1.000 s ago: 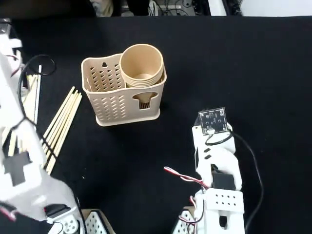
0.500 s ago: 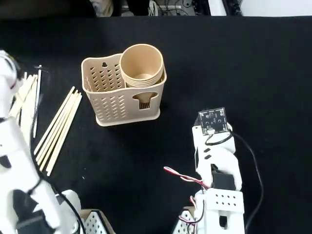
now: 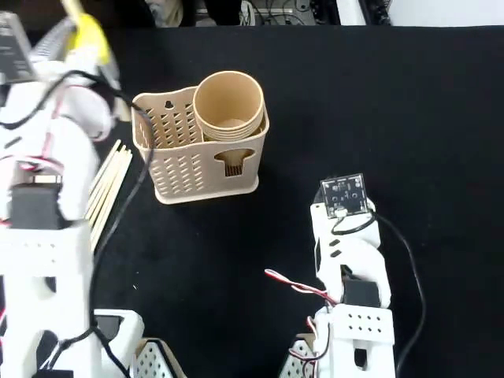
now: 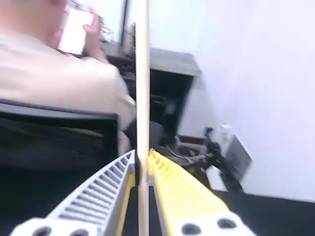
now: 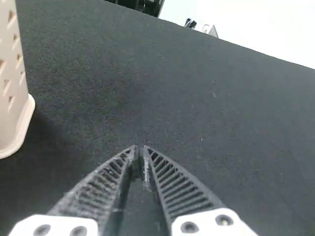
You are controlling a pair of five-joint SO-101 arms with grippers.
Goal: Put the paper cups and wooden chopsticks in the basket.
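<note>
A beige perforated basket [image 3: 189, 161] stands at the table's middle left, with stacked paper cups [image 3: 228, 106] in its right compartment. Loose wooden chopsticks [image 3: 106, 189] lie on the black cloth to its left, partly hidden by the left arm. My left gripper [image 3: 75, 31] is raised at the far left corner, beyond the basket's left end. It is shut on a single chopstick [image 4: 142, 98] that runs upright between its fingers [image 4: 170, 191]. My right gripper [image 5: 139, 151] is shut on nothing, low over bare cloth to the right of the basket [image 5: 12, 98].
The right arm [image 3: 350, 260] sits folded at the front right, apart from the basket. The left arm's white body [image 3: 47, 236] covers the left edge of the table. Black cloth stretches open to the right of and behind the basket.
The left arm has swung from the front left up to the far left corner beside the basket, with a chopstick in its gripper. The right arm has not moved.
</note>
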